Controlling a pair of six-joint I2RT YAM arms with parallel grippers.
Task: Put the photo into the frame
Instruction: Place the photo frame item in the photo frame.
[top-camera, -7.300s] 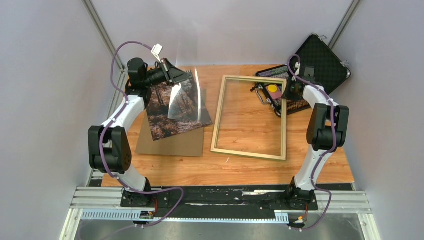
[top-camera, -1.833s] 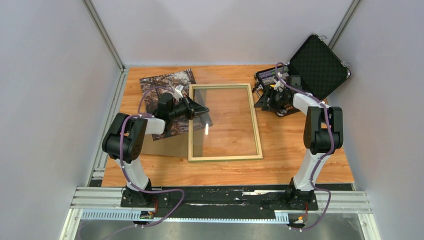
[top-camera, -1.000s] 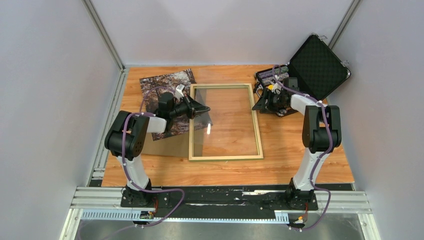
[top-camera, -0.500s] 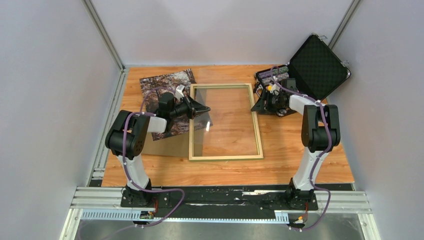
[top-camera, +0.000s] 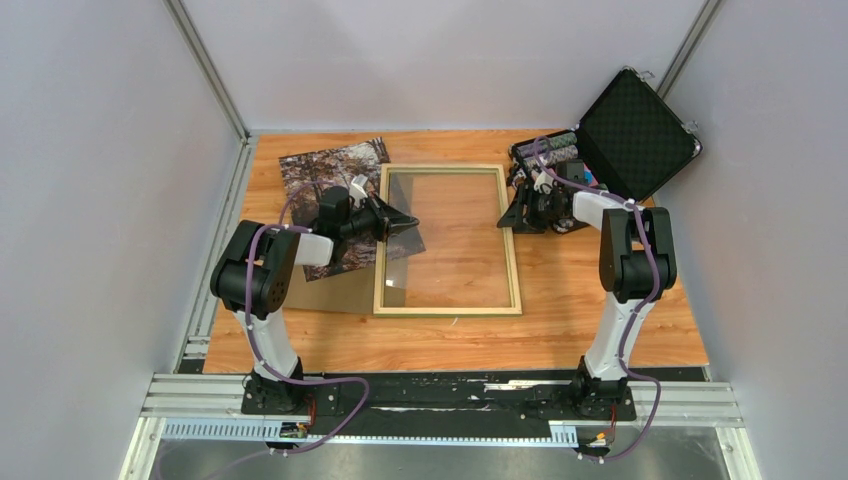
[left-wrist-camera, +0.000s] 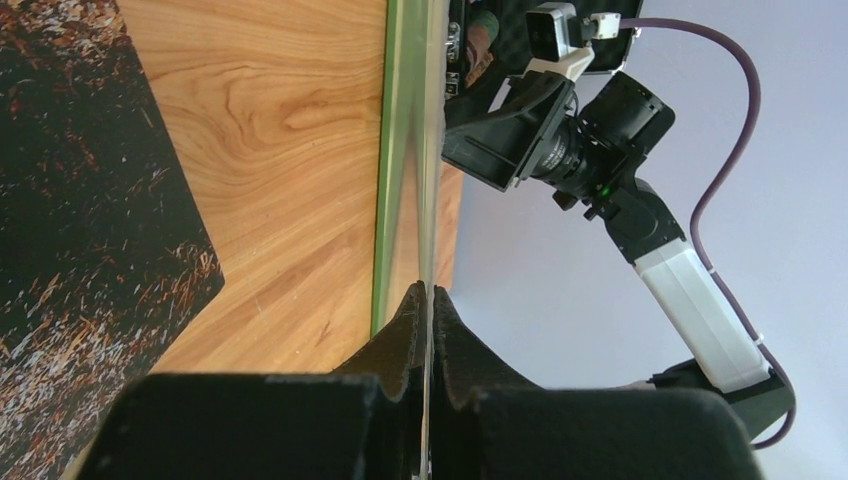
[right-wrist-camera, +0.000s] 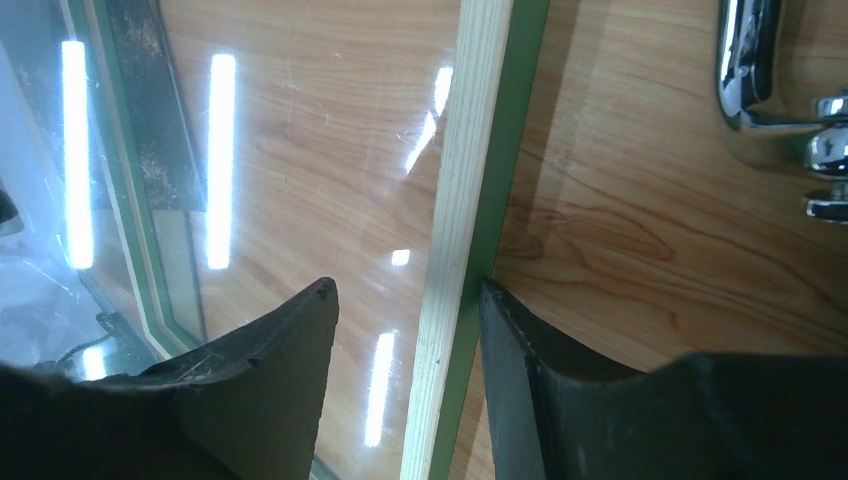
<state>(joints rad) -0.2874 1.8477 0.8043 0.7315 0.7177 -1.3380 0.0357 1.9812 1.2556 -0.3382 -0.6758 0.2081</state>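
Photo (top-camera: 335, 175): flat and picture-up at the far left of the table (top-camera: 600, 330), partly under the frame, with nothing gripping it. Its near part lies over the backing board and passes under my left arm. I judge it is parked there until the frame is ready for it.
Frame (top-camera: 447, 310): flat in the middle of the table, pale back up and green face down, so it can be loaded from behind. Its left rail lies over the photo's right part.
Glass pane (top-camera: 450, 230): over the frame's opening. It is not fully seated in the rebate but has its left side raised.
Left pincer (top-camera: 408, 222): closed hard on the pane's left edge, the thin sheet pinched between my pads (left-wrist-camera: 400, 330). Holding by the edge keeps my fingers off the face of the glass.
Right pincer (top-camera: 508, 215): jaws half spread and straddling the right rail near its middle. The outer finger (right-wrist-camera: 520, 340) is against the rail's green side and the inner one stands apart, so nothing is clamped. I take it as a brace against the frame sliding.
Backing board (top-camera: 330, 292): plain brown, under the photo's near end.
Case (top-camera: 635, 125): black, lid open, just behind my right pincer.
Next, as I judge: let go of the glass, then fetch the photo.
Risk: the pane may skid as I release it.
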